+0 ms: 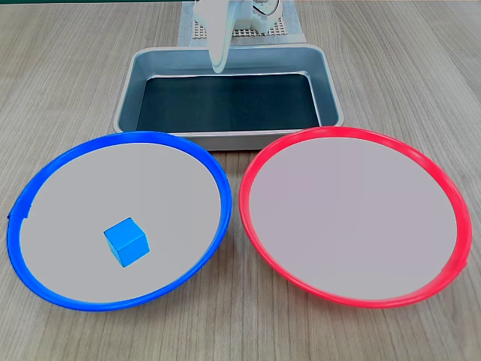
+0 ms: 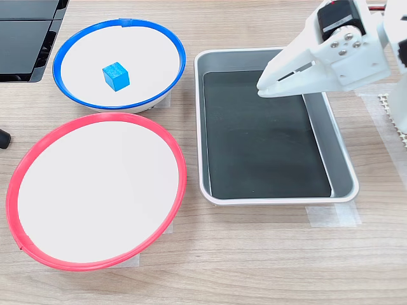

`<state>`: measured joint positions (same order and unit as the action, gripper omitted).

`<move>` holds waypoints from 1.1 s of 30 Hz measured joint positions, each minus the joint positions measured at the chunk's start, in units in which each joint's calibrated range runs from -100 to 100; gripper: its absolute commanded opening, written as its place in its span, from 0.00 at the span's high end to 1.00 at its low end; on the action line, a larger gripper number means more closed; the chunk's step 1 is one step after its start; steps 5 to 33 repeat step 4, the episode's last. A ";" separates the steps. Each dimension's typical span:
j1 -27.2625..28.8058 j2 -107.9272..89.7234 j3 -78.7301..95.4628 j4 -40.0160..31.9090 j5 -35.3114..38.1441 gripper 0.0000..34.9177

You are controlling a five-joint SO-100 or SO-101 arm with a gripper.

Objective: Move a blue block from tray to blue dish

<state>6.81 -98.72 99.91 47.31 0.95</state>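
Observation:
The blue block lies inside the blue dish, on its pale centre, apart from the rim. The grey tray shows only its dark bare bottom. My white gripper hangs above the tray, far from the block. Its fingers are pressed together with nothing between them.
A red-rimmed dish of the same size sits beside the blue one and holds nothing. The arm's white base stands behind the tray on a perforated mat. A dark object occupies the second exterior view's top left corner.

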 measured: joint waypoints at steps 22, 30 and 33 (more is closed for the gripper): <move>0.00 0.00 0.00 0.00 0.00 0.99; 0.00 0.00 0.00 0.00 0.00 0.99; 0.00 0.00 0.00 0.00 0.00 0.99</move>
